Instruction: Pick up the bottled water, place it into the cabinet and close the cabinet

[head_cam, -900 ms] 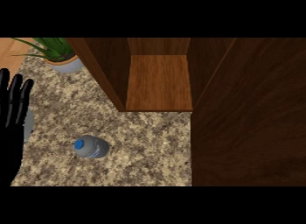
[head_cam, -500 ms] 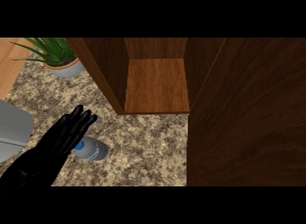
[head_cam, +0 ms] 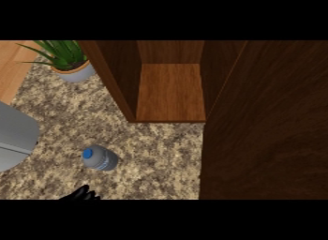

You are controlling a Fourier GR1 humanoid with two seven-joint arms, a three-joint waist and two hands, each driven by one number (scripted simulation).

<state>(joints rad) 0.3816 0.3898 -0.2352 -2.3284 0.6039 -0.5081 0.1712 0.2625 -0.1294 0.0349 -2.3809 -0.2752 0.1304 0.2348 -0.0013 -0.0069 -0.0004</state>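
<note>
The bottled water (head_cam: 100, 158), clear with a blue cap, stands on the speckled counter (head_cam: 153, 159) left of centre. Just below it, at the view's lower edge, a black tip of my left hand (head_cam: 80, 194) pokes in, apart from the bottle. A grey object (head_cam: 6, 136) fills the left edge. The wooden cabinet (head_cam: 170, 91) stands open at the back, its shelf bare. Its dark door (head_cam: 271, 122) swings out along the right side. My right hand does not show.
A potted green plant (head_cam: 66, 61) sits at the back left beside the cabinet's left wall. Lighter wood (head_cam: 4, 65) borders the counter at the far left.
My left hand, which lay stretched over the bottle half a second ago, has drawn back to the lower edge. The bottle now shows whole and has not moved.
</note>
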